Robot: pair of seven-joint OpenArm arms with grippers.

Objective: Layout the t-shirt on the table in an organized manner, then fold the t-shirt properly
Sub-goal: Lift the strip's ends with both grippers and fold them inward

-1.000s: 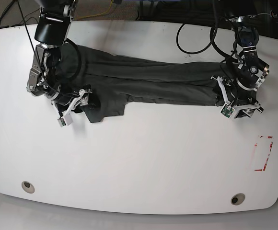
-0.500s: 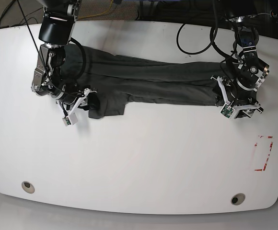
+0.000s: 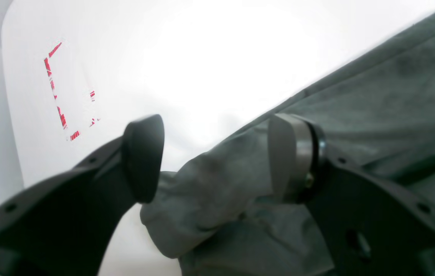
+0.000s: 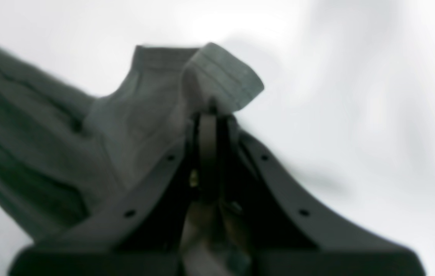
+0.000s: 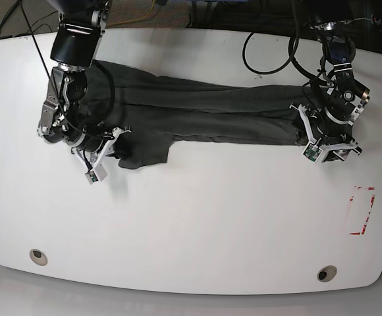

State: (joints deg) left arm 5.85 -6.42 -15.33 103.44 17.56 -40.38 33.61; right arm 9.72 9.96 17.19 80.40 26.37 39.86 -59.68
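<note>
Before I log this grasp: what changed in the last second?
The right tool closed onto the shirt's sleeve hem, having shifted slightly along that end. The left tool stayed open astride the other end; the shirt stayed stretched across the table.

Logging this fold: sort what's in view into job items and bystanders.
Job: the t-shirt, bunched lengthwise on the table; right gripper shut on its hem; left gripper open over the other end.

Bystanders: red tape mark, two grommets, cables.
</note>
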